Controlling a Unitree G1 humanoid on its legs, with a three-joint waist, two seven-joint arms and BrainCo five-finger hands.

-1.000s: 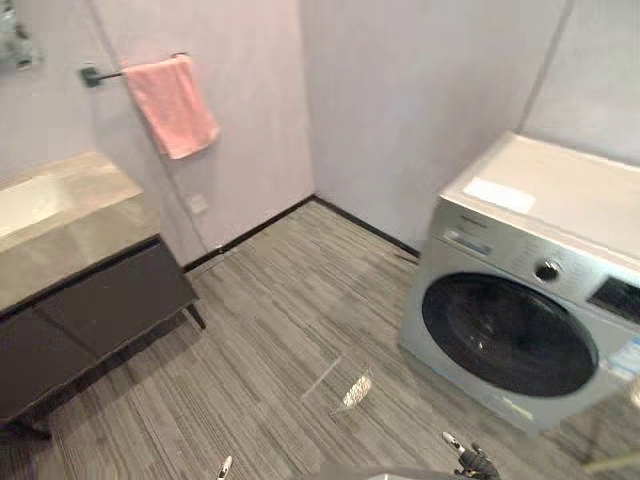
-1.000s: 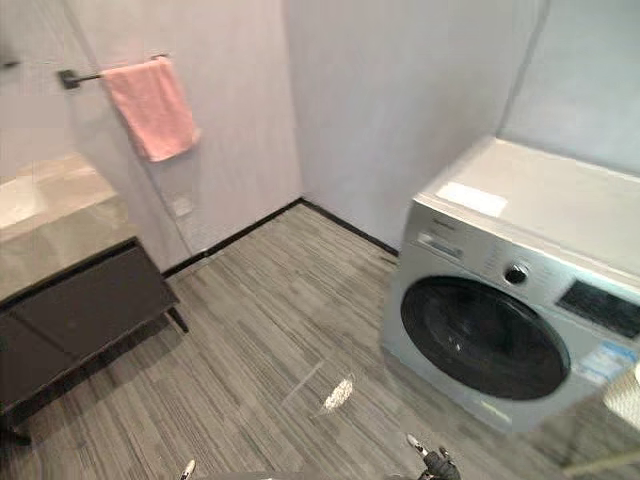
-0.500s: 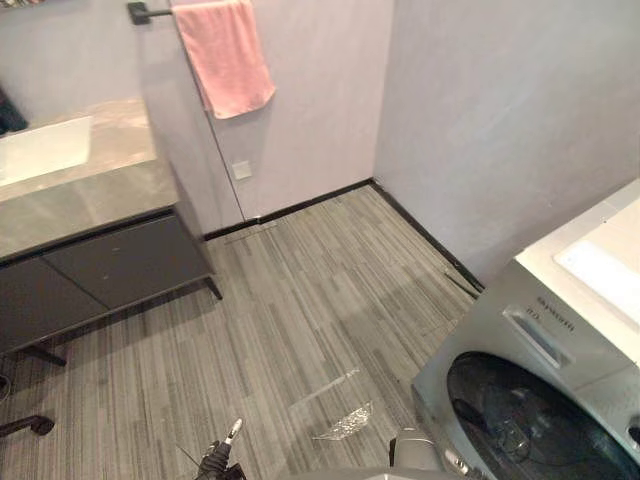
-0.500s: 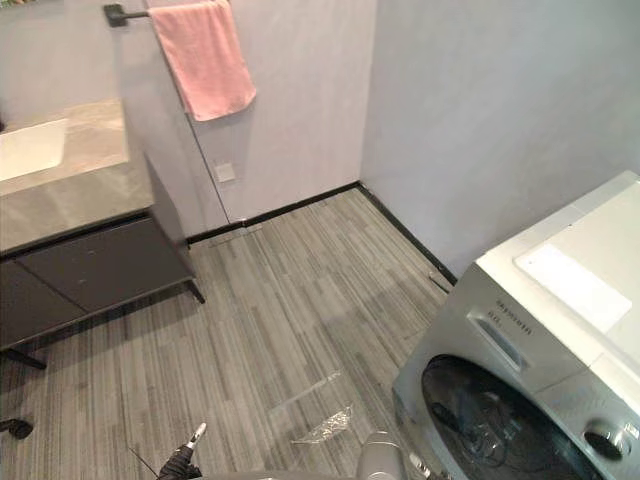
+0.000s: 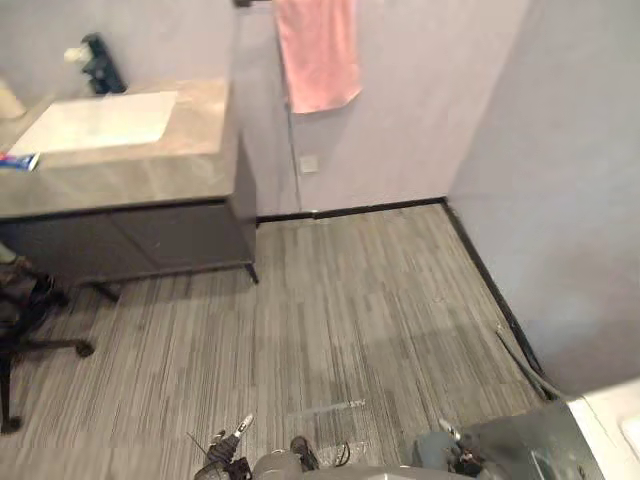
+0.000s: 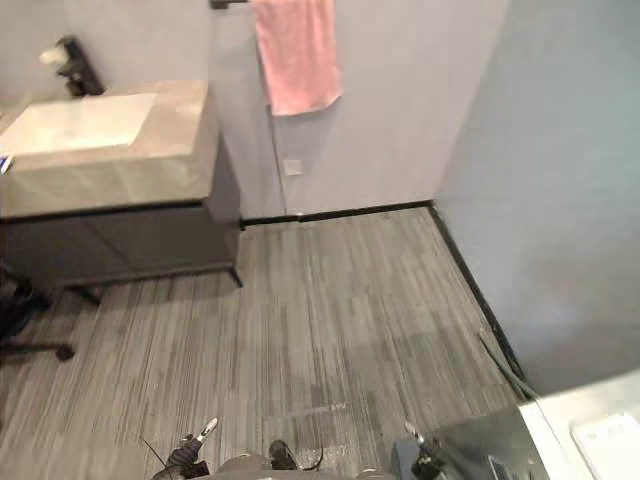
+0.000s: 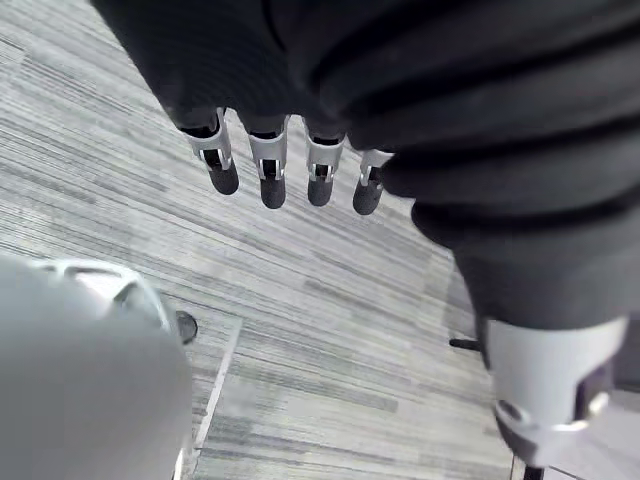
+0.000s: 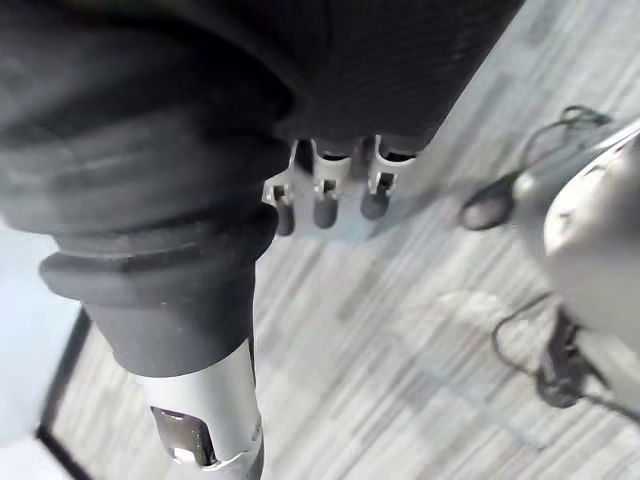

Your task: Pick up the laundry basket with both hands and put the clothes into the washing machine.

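The washing machine (image 5: 610, 425) shows just a corner at the lower right: a white top over a silver front (image 6: 480, 450). My left hand (image 7: 268, 178) hangs over the grey striped floor (image 5: 360, 310), fingers straight and relaxed, holding nothing. My right hand (image 8: 325, 195) hangs the same way above the floor, its fingers loose and empty.
A vanity with a white sink (image 5: 100, 120), a black tap (image 5: 100, 62) and a dark cabinet (image 5: 130, 240) stands at the back left. A pink towel (image 5: 318, 50) hangs on the back wall. A black chair base (image 5: 30, 335) sits at the far left. A thin rod (image 5: 520, 360) lies along the right wall.
The camera has swung to the left: the washing machine has slid out to the lower right corner and the vanity with its sink has come into full view.
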